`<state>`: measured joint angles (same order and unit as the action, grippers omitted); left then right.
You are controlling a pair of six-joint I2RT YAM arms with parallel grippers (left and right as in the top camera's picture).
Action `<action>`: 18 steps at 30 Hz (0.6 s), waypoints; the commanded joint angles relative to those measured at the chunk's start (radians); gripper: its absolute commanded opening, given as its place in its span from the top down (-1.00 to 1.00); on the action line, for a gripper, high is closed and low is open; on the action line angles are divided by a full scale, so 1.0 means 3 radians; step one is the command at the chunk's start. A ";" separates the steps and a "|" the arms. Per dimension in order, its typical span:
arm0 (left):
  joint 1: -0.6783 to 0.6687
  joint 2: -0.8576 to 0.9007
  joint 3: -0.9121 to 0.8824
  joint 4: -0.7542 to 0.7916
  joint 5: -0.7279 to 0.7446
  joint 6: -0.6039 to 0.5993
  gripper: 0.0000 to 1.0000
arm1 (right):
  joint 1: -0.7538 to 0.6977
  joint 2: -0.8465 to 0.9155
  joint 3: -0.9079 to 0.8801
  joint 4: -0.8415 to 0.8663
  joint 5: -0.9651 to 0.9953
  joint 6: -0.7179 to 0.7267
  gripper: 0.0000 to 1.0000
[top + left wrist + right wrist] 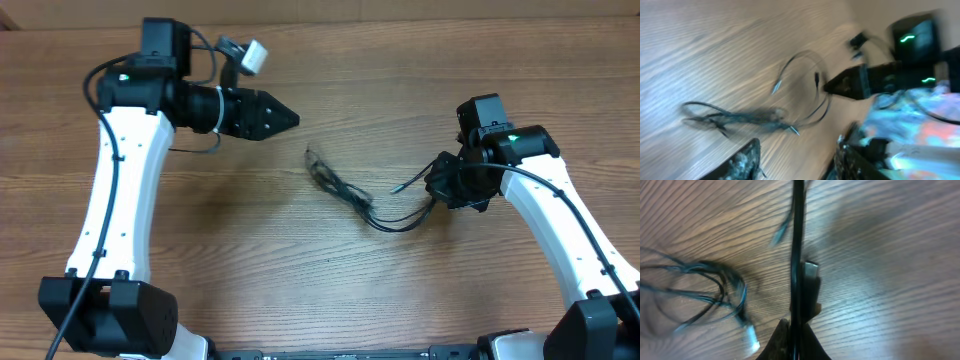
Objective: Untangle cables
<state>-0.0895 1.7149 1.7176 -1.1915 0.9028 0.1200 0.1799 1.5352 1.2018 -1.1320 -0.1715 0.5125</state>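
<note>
Right gripper (796,332): pinched shut on one black cord of the cables (345,190).
Cables: lay in a loose tangle on the table (300,290), between both arms.
Left gripper (797,150): jaws stood apart, seemingly empty in the blurred view, beyond the tangle and not touching it.

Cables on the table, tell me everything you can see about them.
The cables are thin, black and flexible, lying on the wooden table as a loosely tangled bundle running diagonally, with a loop curving toward the right gripper. That gripper is shut on one strand, which runs straight out from its tips. A loose, light-tipped end lies nearby. Nothing else touches them.
</note>
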 commanded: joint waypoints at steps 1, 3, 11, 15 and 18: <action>-0.0191 -0.0052 0.0041 -0.0047 -0.1219 -0.0350 -0.03 | 0.0181 0.0022 -0.0014 0.0047 -0.0080 -0.0156 0.93; -0.0262 -0.0029 0.0039 -0.0025 -0.1568 -0.0490 -0.09 | 0.0287 0.0027 -0.0014 0.0067 -0.0042 -0.0123 0.93; -0.0589 0.0331 0.0039 0.0350 -0.1300 -0.0412 -0.14 | 0.0145 0.0027 -0.0014 0.0033 0.0270 0.0374 0.93; -0.0839 0.0680 0.0039 0.0423 -0.1108 0.0094 -0.14 | -0.0135 0.0027 -0.0014 -0.0006 0.0264 0.0360 0.93; -0.0959 0.0930 0.0039 0.0459 -0.1108 0.0341 -0.11 | -0.0249 0.0027 -0.0014 -0.0008 0.0189 0.0224 0.91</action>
<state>-0.3405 1.9194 1.7187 -1.0618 0.5385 0.0883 0.1341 1.5383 1.2018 -1.1374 -0.1139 0.6025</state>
